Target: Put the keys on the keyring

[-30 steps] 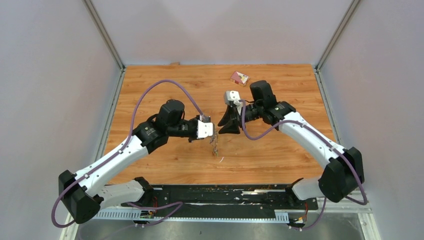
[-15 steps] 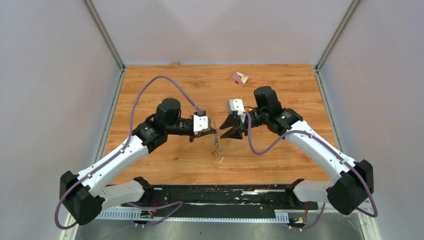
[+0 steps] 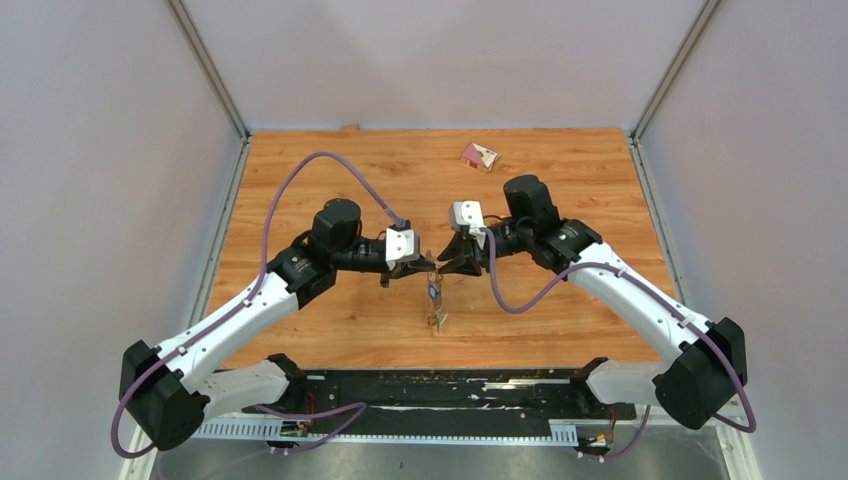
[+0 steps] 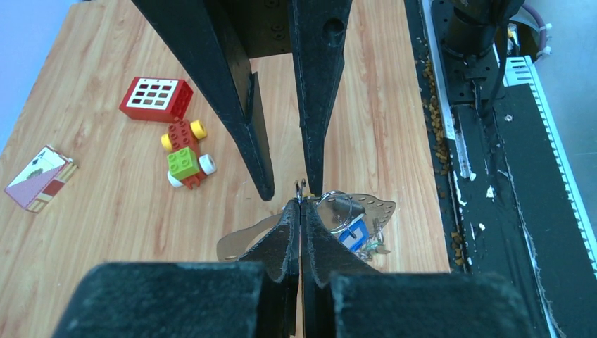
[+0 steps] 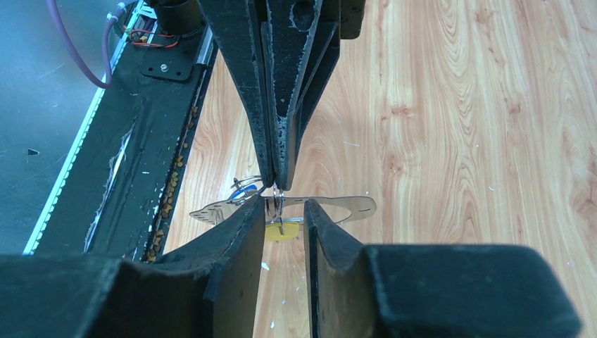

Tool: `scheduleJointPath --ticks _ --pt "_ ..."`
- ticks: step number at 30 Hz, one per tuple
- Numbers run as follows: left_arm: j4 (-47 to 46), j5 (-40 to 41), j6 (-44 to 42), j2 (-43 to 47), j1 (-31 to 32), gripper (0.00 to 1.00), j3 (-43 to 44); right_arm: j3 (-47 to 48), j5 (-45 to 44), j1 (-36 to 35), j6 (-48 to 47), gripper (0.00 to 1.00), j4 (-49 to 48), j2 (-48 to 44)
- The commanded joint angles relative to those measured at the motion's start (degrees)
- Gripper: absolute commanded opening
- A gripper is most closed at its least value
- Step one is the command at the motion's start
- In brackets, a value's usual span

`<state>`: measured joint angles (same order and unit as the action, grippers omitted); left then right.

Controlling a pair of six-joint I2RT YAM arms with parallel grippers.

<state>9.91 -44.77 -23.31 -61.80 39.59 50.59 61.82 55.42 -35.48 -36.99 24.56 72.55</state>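
L tool (image 4: 300,205): fingers pressed tight together, clamped on a thin wire at the top of the keyring; points right, toward R tool.
keyring (image 4: 369,205): flat silver loop w/ holed edge, right under L tool tip, sticking out to both sides of it. Can't tell if its low end touches the table (image 3: 330,160).
keys (image 3: 434,296): bunched w/ keyring just below L tool tip. Yellow tag (image 5: 281,232) hangs in the gap betw R tool fingers; blue tag (image 4: 352,232) just beside L tool tip, near-edge side.
R tool (image 5: 283,205): fingers apart, tip to tip w/ L tool, one finger each side of L tool tip and the wire. Can't tell if they touch the wire.
car (image 4: 184,162): green/yellow/red brick toy on table, beyond R tool fingers, far-edge side.
block (image 4: 156,98): red w/ white grid, just past car, further from L tool.
card box (image 3: 478,155): red-white, behind R tool toward far edge, well apart from the rest.
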Motion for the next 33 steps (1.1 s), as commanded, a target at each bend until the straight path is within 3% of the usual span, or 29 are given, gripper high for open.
scheduleJointPath --ticks 1,8,17,33 --pt "-4.59 -1.76 1.72 1.78 -0.56 0.0 0.31 -0.35 0.34 -0.45 -0.89 0.28 -1.88 -0.15" --pt "-5.25 -2.04 2.53 1.91 -0.79 0.0 0.31 -0.09 0.0 -1.88 -1.04 0.27 -1.62 0.8" --pt "-5.64 -2.08 2.79 2.33 -0.94 0.0 -0.37 0.01 -1.71 -2.11 -1.23 0.0 -1.71 -0.01" --pt "-6.53 -1.76 2.41 2.63 -1.52 0.0 -2.02 1.64 -4.83 -2.1 -4.31 0.0 2.69 -1.2"
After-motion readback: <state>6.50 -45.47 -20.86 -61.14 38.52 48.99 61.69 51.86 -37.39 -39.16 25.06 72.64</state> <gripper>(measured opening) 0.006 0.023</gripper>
